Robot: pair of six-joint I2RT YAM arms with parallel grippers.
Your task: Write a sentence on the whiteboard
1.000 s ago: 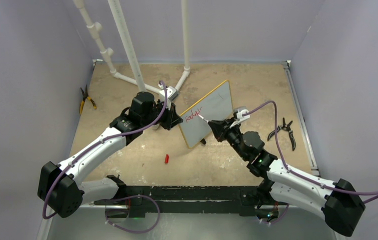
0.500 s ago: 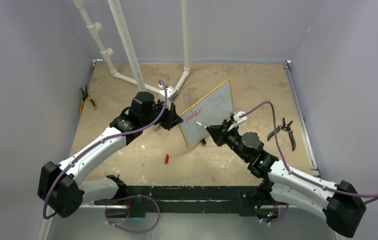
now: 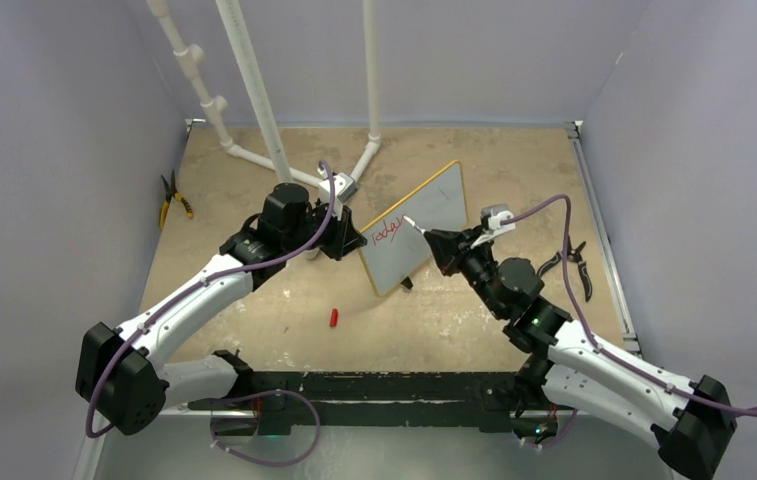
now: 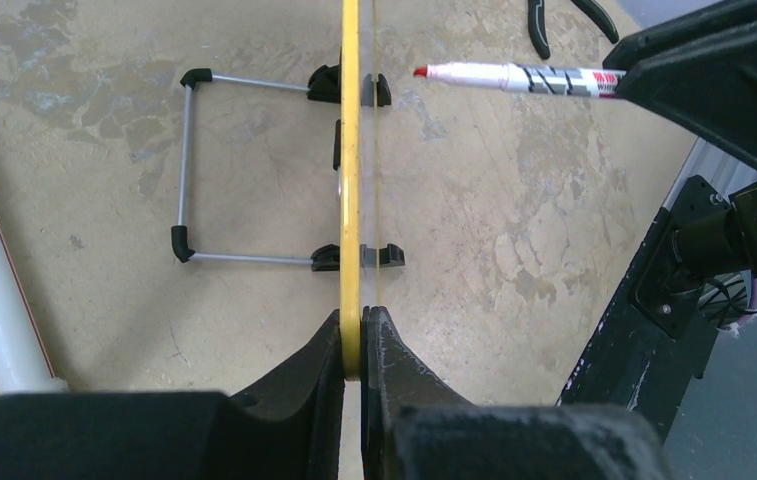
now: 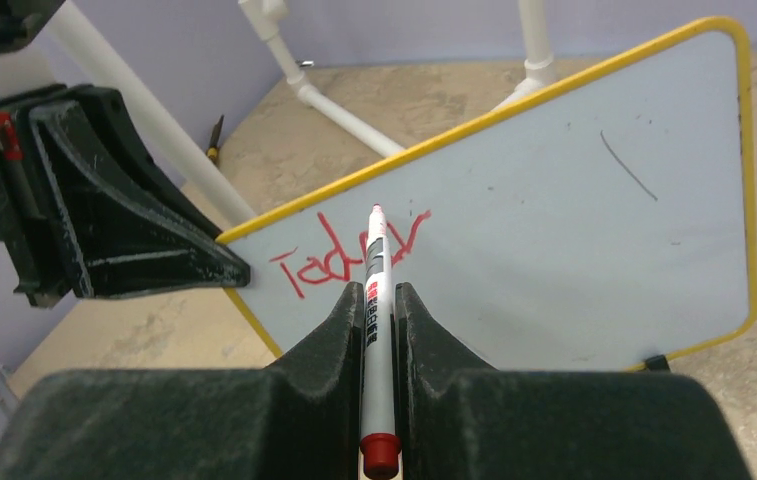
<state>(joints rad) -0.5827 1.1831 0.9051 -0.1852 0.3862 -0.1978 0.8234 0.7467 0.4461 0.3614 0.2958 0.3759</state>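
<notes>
You've L tool (image 4: pixel 355 318) clamped on board (image 5: pixel 574 200) side edge; R tool (image 5: pixel 379 300) clamped on marker (image 5: pixel 375 250), tip just off board near red writing (image 5: pixel 306 268).

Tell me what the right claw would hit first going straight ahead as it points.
Probably the small yellow-framed whiteboard: the red-tipped white marker in the right claw aims at its face near the red writing.

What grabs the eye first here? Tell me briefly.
A yellow-framed whiteboard stands at the centre with red writing on it. The left fingers pinch its edge, and the right fingers hold a red marker whose tip hangs just off the surface.
</notes>
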